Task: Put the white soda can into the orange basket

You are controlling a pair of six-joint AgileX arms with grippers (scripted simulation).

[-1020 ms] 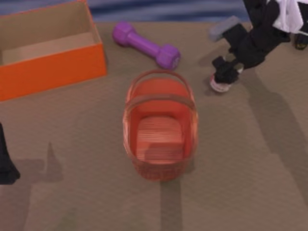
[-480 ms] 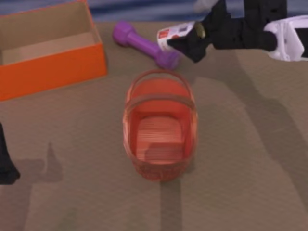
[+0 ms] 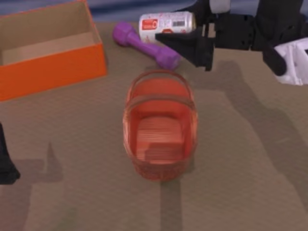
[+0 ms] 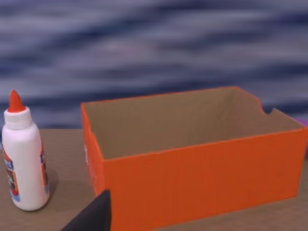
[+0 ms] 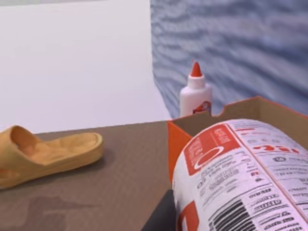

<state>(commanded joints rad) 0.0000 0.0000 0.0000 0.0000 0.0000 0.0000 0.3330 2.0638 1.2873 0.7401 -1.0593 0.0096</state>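
Our left arm (image 3: 6, 166) sits parked at nine o'clock; we cannot tell how its fingers stand. At centre stands the oval orange woven basket (image 3: 160, 126). At twelve o'clock our right gripper (image 3: 185, 34) clamps the small white red-labelled soda can (image 3: 166, 22) sideways in the air, above the purple dumbbell (image 3: 146, 45). At ten o'clock is the rectangular orange cardboard box (image 3: 46, 50).

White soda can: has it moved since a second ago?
Yes. The small white red-labelled soda can, held by the right tool, has left the table at the right and now hangs leftward, above the purple dumbbell.
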